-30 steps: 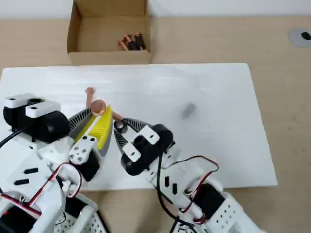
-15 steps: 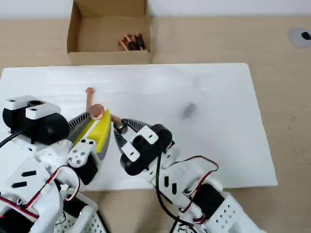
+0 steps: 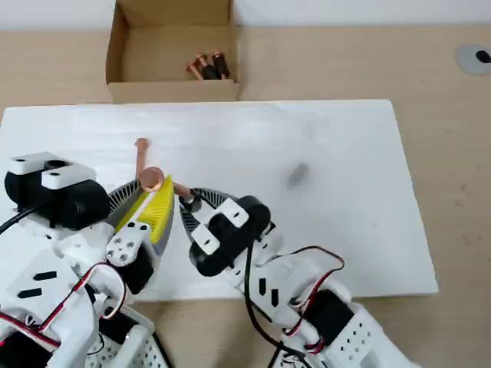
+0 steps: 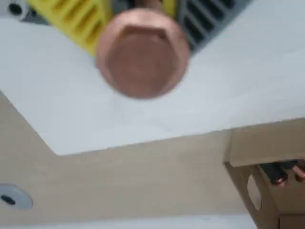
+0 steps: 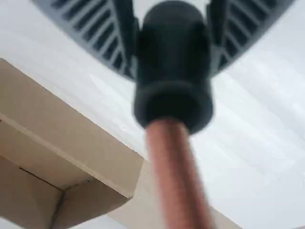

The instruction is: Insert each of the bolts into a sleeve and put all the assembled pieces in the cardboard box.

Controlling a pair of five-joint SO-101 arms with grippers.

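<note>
My left gripper (image 3: 154, 188), one finger yellow and one grey, is shut on a copper bolt (image 3: 152, 179) by its head (image 4: 143, 53). The bolt's shaft (image 5: 177, 176) runs across into a black sleeve (image 5: 174, 62), which my right gripper (image 3: 190, 202) holds shut between its grey fingers. The two grippers meet over the left part of the white mat (image 3: 322, 222). A second copper bolt (image 3: 141, 156) lies loose on the mat just beyond them. The cardboard box (image 3: 115, 54) stands past the mat's far edge with several assembled pieces (image 3: 207, 65) in its right corner.
The mat lies on a wooden table (image 3: 445, 115). A grey smudge (image 3: 297, 175) marks the mat's middle. A round grey cable port (image 3: 476, 57) sits in the tabletop at far right. The box's wall (image 4: 257, 157) with the pieces (image 4: 286, 172) inside appears in the left wrist view.
The left gripper with the bolt head has shifted slightly toward the near edge of the mat. The right gripper and sleeve have barely moved.
</note>
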